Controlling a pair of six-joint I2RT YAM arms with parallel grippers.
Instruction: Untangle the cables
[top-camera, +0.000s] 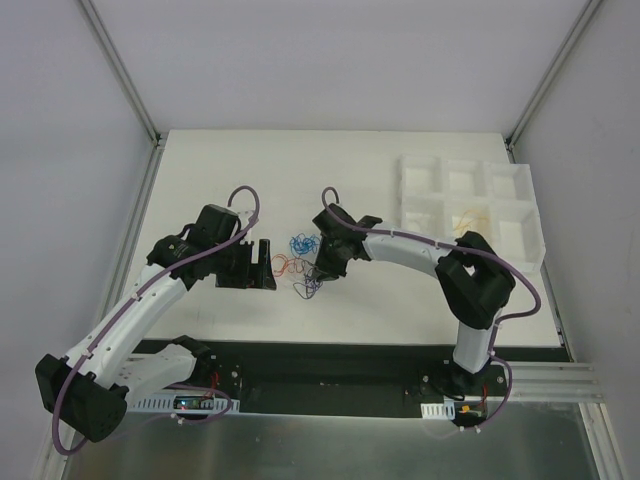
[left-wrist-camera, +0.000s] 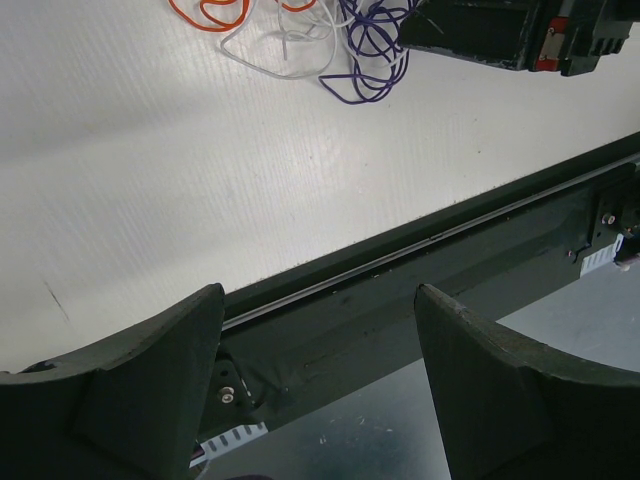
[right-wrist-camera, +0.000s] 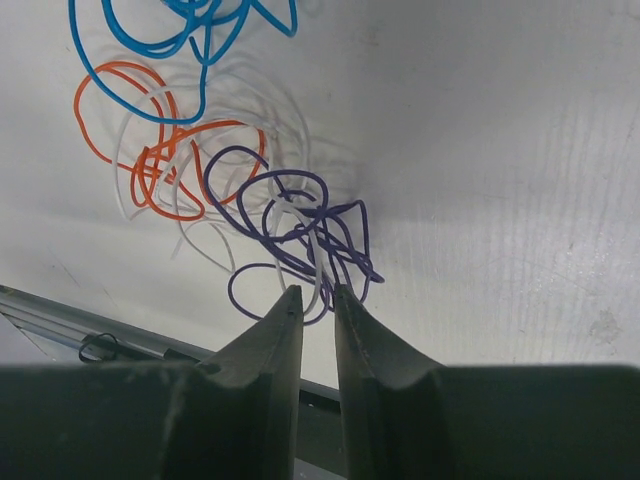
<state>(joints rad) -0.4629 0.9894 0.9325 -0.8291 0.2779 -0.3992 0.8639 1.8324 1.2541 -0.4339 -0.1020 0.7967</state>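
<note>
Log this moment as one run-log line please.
right tool: nearly shut on purple cable | left tool: open, empty, beside bundle | blue cable, orange cable, white cable: on table, tangled

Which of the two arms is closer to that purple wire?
Right. The right end effector is nearly closed around the purple wire; the left end effector sits open, apart, on the tangle's other side.

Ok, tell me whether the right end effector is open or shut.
Nearly shut. The right wrist view shows the right end effector with only a narrow gap between its fingers, closing on strands of the purple cable and white cable.
</note>
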